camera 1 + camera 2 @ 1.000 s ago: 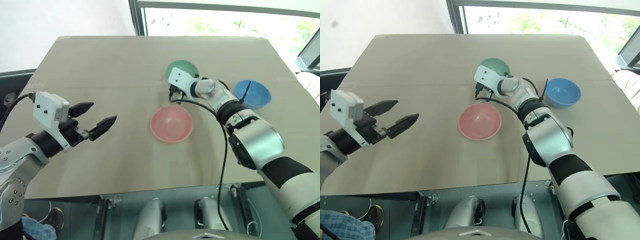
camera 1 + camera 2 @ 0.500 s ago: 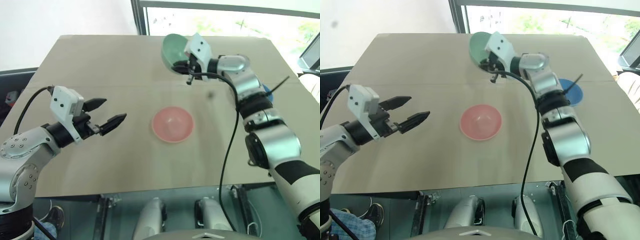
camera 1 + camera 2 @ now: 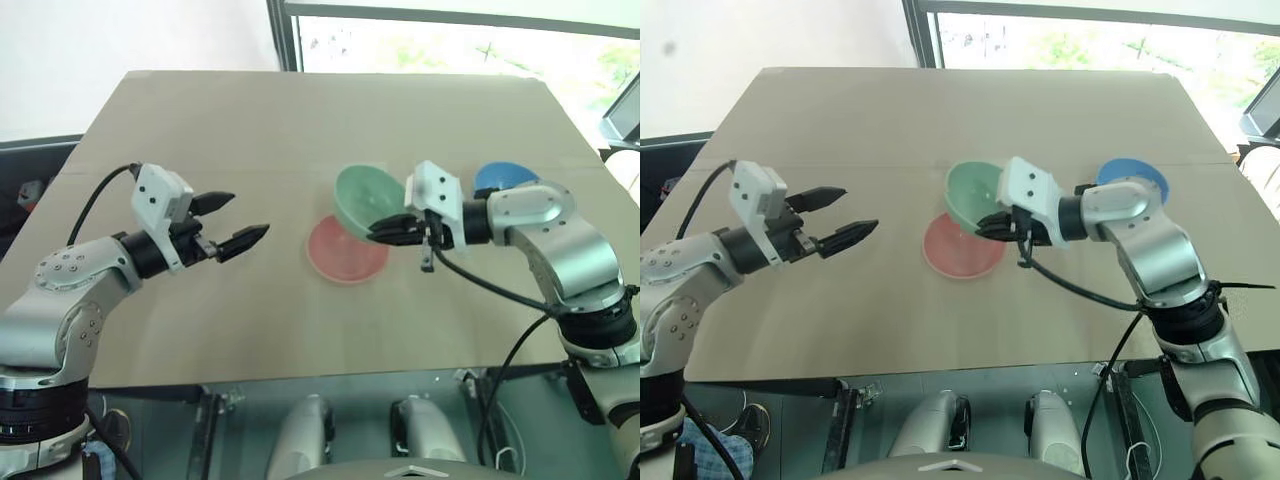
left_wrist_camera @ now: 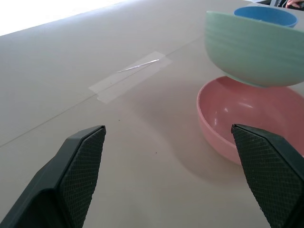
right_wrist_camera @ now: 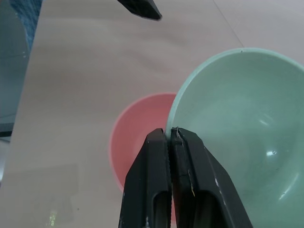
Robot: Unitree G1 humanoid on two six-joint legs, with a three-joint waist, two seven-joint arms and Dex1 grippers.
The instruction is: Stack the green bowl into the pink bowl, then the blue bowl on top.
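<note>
Pinching the rim of the green bowl (image 3: 362, 195), our right gripper (image 3: 383, 231) holds it tilted just above the pink bowl (image 3: 343, 256) on the surface (image 3: 220, 120). Our left gripper (image 3: 240, 222) hovers with fingers spread wide, empty. The blue bowl (image 3: 504, 176) sits behind the right arm.

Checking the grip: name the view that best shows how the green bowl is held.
Right wrist view: the right gripper pinches the green bowl by its rim. Eye views show it lifted and tilted above the pink bowl; the left wrist view shows its underside.

head eyes: high, look down over counter (image 3: 200, 330)
wrist cams: low, close, share pink bowl (image 4: 237, 118)
</note>
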